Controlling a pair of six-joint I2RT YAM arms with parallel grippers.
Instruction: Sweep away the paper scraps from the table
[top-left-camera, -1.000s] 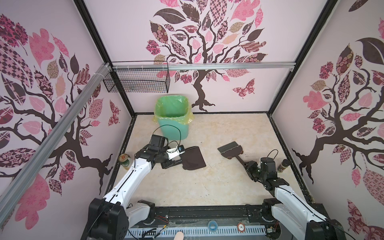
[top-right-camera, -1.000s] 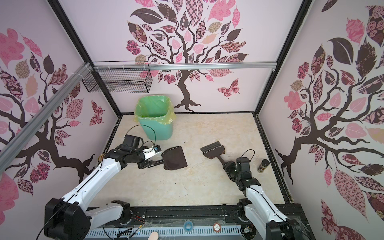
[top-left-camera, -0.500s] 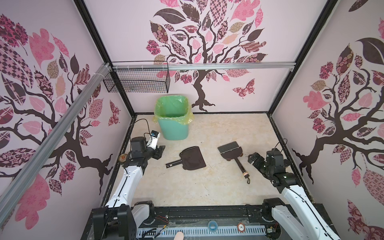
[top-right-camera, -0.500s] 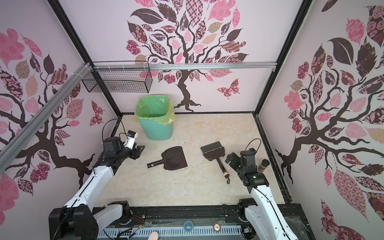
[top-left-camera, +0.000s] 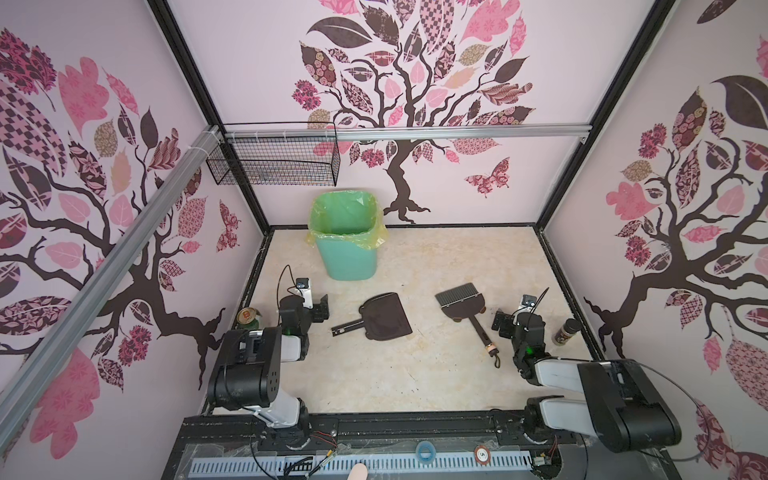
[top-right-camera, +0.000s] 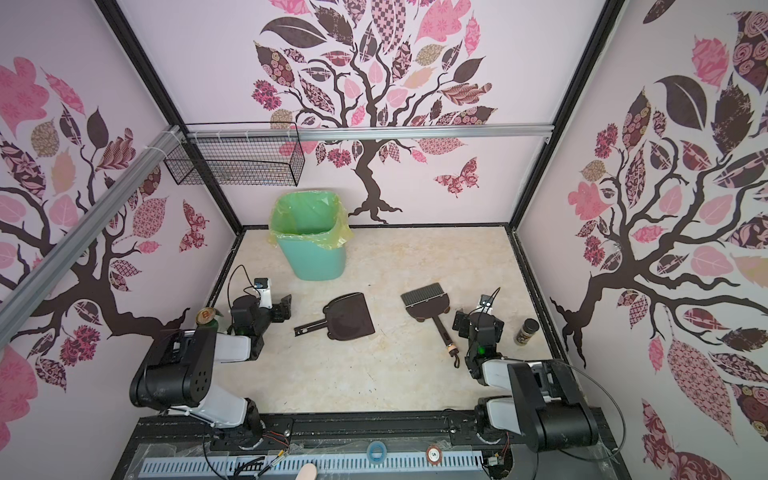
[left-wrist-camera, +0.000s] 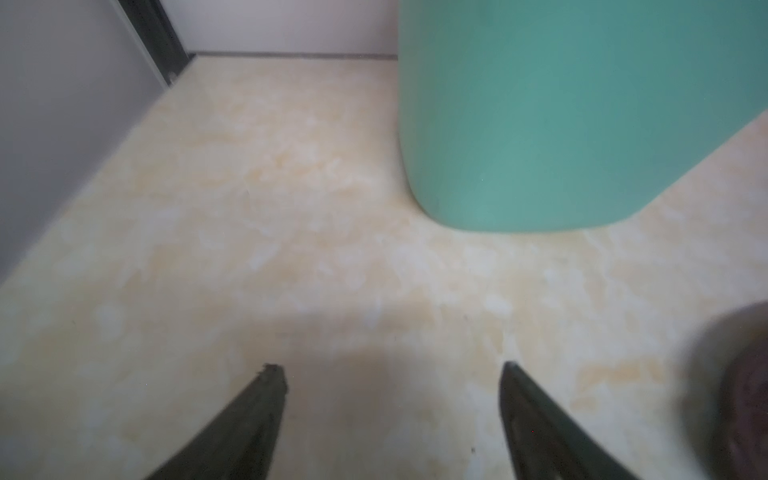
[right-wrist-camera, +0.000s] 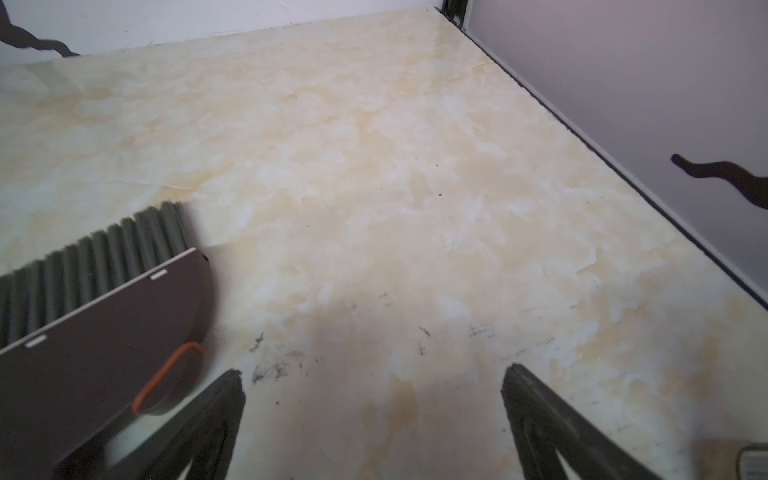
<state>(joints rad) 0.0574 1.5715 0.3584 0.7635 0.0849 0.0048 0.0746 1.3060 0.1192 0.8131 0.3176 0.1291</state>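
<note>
Both grippers stand wide with nothing between their jaws. In the left wrist view, the left gripper (left-wrist-camera: 392, 370) has only bare marbled surface between its spread fingertips (left-wrist-camera: 272, 374), with the mint-green bin (left-wrist-camera: 561, 124) just ahead and the surface blurred. In the right wrist view, the right gripper (right-wrist-camera: 372, 374) is spread just as far over bare surface, and the brush (right-wrist-camera: 95, 332) lies just beside one fingertip, apart from it.

In both top views the bin (top-left-camera: 351, 257), with its yellow-green liner, stands upright near the back edge of the table (top-left-camera: 436, 374). The left gripper (top-left-camera: 322, 306) sits on the robot's side of the bin and to its left, low over the table. A dark dustpan (top-left-camera: 386, 318) lies flat on the robot's side of the bin, slightly to the bin's right, with its handle pointing back toward the left gripper and clear of it. The brush (top-left-camera: 467, 309) lies flat farther to the bin's right, bristles toward the back wall and handle toward the robot. The right gripper (top-left-camera: 503, 324) is farther right of the bin again, near the brush handle without touching it.

I cannot make out the paper scraps in any view, and from this angle the bin's inside shows only liner.
</note>
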